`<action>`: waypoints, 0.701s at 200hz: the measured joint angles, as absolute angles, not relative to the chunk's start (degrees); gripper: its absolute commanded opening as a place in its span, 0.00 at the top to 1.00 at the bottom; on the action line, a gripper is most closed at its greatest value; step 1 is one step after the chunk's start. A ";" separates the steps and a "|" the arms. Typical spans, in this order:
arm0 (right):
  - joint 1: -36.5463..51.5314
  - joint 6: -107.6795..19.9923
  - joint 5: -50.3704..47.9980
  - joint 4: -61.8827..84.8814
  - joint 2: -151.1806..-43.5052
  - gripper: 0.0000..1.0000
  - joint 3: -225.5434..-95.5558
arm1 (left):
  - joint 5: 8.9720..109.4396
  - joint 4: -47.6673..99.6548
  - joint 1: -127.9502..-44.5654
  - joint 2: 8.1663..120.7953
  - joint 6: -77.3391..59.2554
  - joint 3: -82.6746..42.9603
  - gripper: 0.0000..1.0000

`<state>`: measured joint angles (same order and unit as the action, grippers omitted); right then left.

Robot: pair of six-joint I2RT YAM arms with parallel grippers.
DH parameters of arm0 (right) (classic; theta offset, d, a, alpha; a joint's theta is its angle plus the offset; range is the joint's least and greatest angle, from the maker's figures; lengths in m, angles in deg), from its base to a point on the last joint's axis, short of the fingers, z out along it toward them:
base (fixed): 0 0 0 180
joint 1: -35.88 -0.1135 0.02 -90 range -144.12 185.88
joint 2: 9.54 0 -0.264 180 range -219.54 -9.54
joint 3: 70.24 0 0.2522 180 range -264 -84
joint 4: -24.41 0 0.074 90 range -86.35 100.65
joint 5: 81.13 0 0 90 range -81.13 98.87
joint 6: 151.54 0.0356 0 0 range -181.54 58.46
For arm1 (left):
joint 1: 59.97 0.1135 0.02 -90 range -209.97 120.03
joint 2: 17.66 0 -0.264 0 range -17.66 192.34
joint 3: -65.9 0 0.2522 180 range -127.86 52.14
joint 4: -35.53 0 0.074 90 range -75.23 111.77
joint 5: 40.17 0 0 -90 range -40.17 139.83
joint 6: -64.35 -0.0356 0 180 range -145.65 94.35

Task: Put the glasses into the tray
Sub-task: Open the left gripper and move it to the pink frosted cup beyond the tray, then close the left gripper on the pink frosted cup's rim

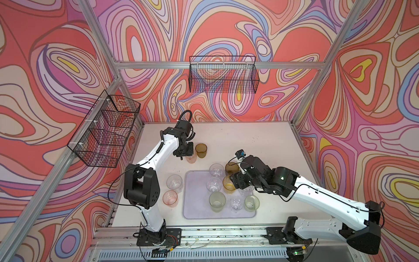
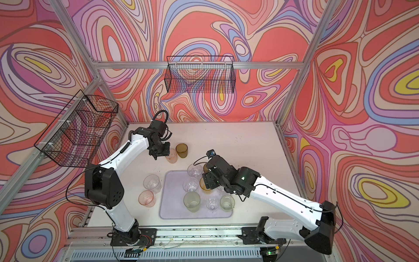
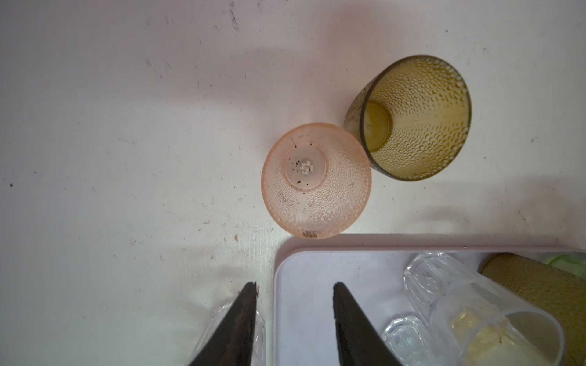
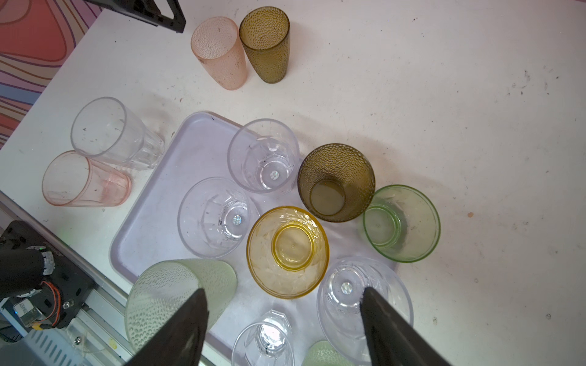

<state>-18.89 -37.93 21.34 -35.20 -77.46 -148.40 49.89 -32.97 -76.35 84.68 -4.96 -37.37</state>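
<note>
Left fingers stand parted and empty; the pink tumbler stands just ahead on the surface, beside an olive tumbler, off the tray. Right fingers gape wide, holding nothing, above the tray, amber glass just ahead.

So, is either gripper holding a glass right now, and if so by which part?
Nothing is held: the left gripper and the right gripper both show open jaws with no glass between them.
</note>
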 measured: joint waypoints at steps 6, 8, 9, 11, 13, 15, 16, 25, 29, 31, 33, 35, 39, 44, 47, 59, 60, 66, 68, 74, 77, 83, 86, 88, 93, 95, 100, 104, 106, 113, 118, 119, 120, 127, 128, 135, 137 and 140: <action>-18.89 -37.93 21.27 -35.20 -77.46 0.21 -148.40 | 49.91 -32.73 -76.13 85.19 -4.96 -37.37 0.56; -18.89 -37.90 21.25 -35.20 -77.46 0.21 -148.40 | 49.95 -32.68 -76.07 85.36 -4.94 -37.37 0.56; -18.89 -37.90 21.25 -35.20 -77.46 0.21 -148.40 | 50.00 -32.66 -76.07 85.40 -4.94 -37.37 0.56; -18.89 -37.90 21.23 -35.20 -77.46 0.21 -148.40 | 50.04 -32.60 -76.02 85.58 -4.94 -37.37 0.56; -18.89 -37.90 21.23 -35.20 -77.48 0.21 -148.40 | 50.06 -32.57 -76.00 85.67 -4.94 -37.37 0.56; -18.89 -37.90 21.23 -35.20 -77.48 0.21 -148.40 | 50.09 -32.51 -75.93 85.86 -4.92 -37.37 0.56; -18.89 -37.90 21.20 -35.17 -77.48 0.21 -148.40 | 50.09 -32.49 -75.91 85.93 -4.92 -37.37 0.56; -18.89 -37.90 21.10 -35.20 -77.51 0.21 -148.40 | 50.15 -32.20 -75.69 86.37 -4.85 -37.37 0.56; -18.89 -37.90 21.07 -35.20 -77.51 0.21 -148.40 | 50.13 -32.09 -75.59 86.52 -4.83 -37.37 0.56; -18.87 -37.90 21.03 -35.20 -77.51 0.21 -148.40 | 50.13 -32.05 -75.56 86.58 -4.83 -37.37 0.56; -18.89 -37.90 21.03 -35.20 -77.51 0.21 -148.40 | 50.13 -31.98 -75.50 86.67 -4.83 -37.37 0.56; -18.89 -37.90 21.03 -35.20 -77.51 0.21 -148.40 | 50.11 -31.96 -75.45 86.72 -4.81 -37.37 0.56; -18.89 -37.90 21.03 -35.20 -77.51 0.21 -148.40 | 50.11 -31.83 -75.32 86.83 -4.68 -37.37 0.56; -18.89 -37.90 21.03 -35.20 -77.51 0.21 -148.40 | 50.11 -31.70 -75.19 86.96 -4.61 -37.37 0.56; -18.89 -37.90 21.01 -35.20 -77.51 0.21 -148.40 | 50.09 -31.57 -75.13 87.04 -4.59 -37.37 0.57; -18.89 -37.90 21.01 -35.20 -77.51 0.21 -148.40 | 50.09 -31.20 -74.80 87.42 -4.41 -37.37 0.57; -18.89 -37.90 21.03 -35.20 -77.51 0.21 -148.40 | 50.09 -31.17 -74.80 87.44 -4.41 -37.37 0.57; -18.89 -37.90 21.03 -35.20 -77.51 0.21 -148.40 | 50.11 -31.00 -74.60 87.68 -4.41 -37.39 0.57; -18.89 -37.90 21.01 -35.20 -77.51 0.21 -148.40 | 50.11 -30.91 -74.58 87.81 -4.41 -37.39 0.57; -18.89 -37.90 21.03 -35.20 -77.51 0.21 -148.40 | 50.11 -30.76 -74.47 88.14 -4.39 -37.44 0.58; -18.89 -37.90 21.01 -35.20 -77.51 0.21 -148.40 | 50.11 -30.69 -74.45 88.25 -4.39 -37.46 0.58; -18.89 -37.90 21.01 -35.20 -77.51 0.21 -148.40 | 50.11 -30.54 -74.27 88.62 -4.39 -37.46 0.58; -18.89 -37.90 21.03 -35.20 -77.51 0.21 -148.40 | 50.13 -30.48 -74.25 88.77 -4.37 -37.48 0.59; -18.89 -37.90 21.03 -35.20 -77.51 0.22 -148.40 | 50.13 -30.45 -74.21 88.97 -4.35 -37.50 0.59; -18.89 -37.90 21.01 -35.20 -77.51 0.22 -148.40 | 50.13 -30.34 -74.14 89.23 -4.31 -37.52 0.59; -18.89 -37.90 21.01 -35.20 -77.51 0.22 -148.40 | 50.15 -30.32 -74.12 89.47 -4.26 -37.57 0.59; -18.89 -37.90 21.01 -35.20 -77.51 0.22 -148.40 | 50.24 -30.32 -74.03 89.80 -4.20 -37.70 0.60; -18.89 -37.90 21.01 -35.20 -77.51 0.22 -148.40 | 50.28 -30.30 -73.97 90.17 -4.11 -37.87 0.60; -18.89 -37.90 21.01 -35.20 -77.51 0.22 -148.40 | 50.28 -30.30 -73.92 90.28 -4.09 -37.92 0.60; -18.89 -37.88 20.99 -35.20 -77.51 0.22 -148.40 | 50.33 -30.23 -73.81 90.82 -4.00 -38.16 0.61; -18.89 -37.86 20.96 -35.20 -77.51 0.22 -148.40 | 50.33 -30.15 -73.73 91.15 -3.98 -38.25 0.61; -18.89 -37.86 20.96 -35.20 -77.51 0.22 -148.40 | 50.33 -30.13 -73.73 91.20 -3.98 -38.27 0.61; -18.89 -37.86 20.96 -35.20 -77.51 0.22 -148.40 | 50.33 -30.10 -73.71 91.28 -3.98 -38.27 0.61; -18.89 -37.80 20.94 -35.17 -77.51 0.22 -148.40 | 50.37 -30.10 -73.57 91.63 -3.96 -38.40 0.62; -18.89 -37.80 20.94 -35.17 -77.51 0.22 -148.40 | 50.37 -30.10 -73.55 91.68 -3.96 -38.40 0.62; -18.89 -37.71 20.85 -35.17 -77.51 0.22 -148.40 | 50.46 -30.04 -73.44 91.98 -3.96 -38.51 0.62; -18.89 -37.69 20.85 -35.17 -77.51 0.22 -148.40 | 50.48 -30.02 -73.42 92.05 -3.96 -38.53 0.62; -18.89 -37.66 20.85 -35.17 -77.51 0.22 -148.40 | 50.48 -29.91 -73.38 92.18 -3.96 -38.53 0.62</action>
<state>-18.89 -37.66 20.85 -35.17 -77.51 -148.40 50.48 -29.91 -73.38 92.18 -3.96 -38.53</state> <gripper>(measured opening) 0.783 0.388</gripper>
